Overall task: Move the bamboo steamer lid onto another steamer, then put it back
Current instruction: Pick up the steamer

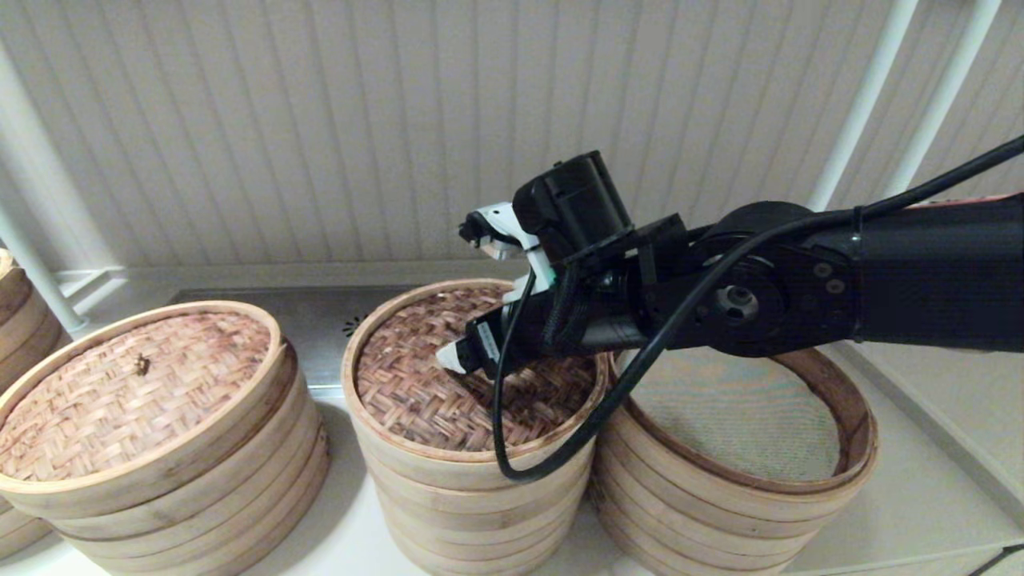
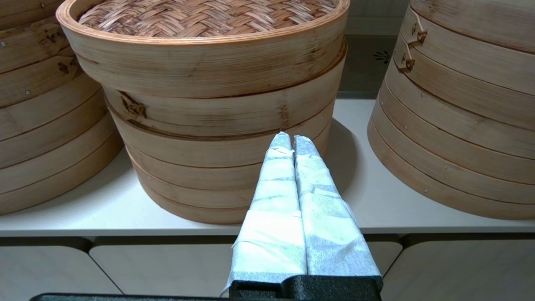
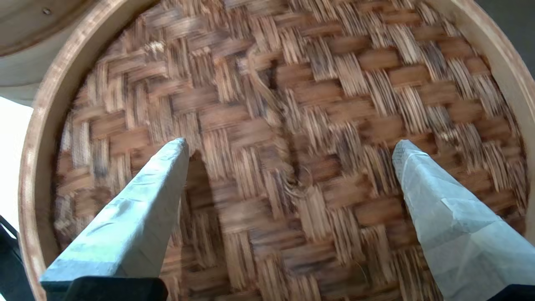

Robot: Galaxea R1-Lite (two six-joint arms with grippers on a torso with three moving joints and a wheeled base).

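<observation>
Right wrist view – right claw (image 3: 288, 146) spread wide, empty, above the round herringbone-woven bamboo steamer lid (image 3: 317, 83).

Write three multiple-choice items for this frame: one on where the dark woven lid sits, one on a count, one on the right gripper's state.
1. The bamboo steamer lid sits on:
A. the middle stack
B. the right stack
C. the counter

2. How many steamer stacks carry a woven lid in the head view?
A. none
B. two
C. four

3. The right gripper is:
A. shut on the lid's rim
B. open above the lid
C. out of view

Key: 1 A, the dark lid caps the centre stack. 2 B, it and the tan lid are on; the other steamer shows its bare cloth liner. 3 B, both fingers stand wide apart over the weave.
</observation>
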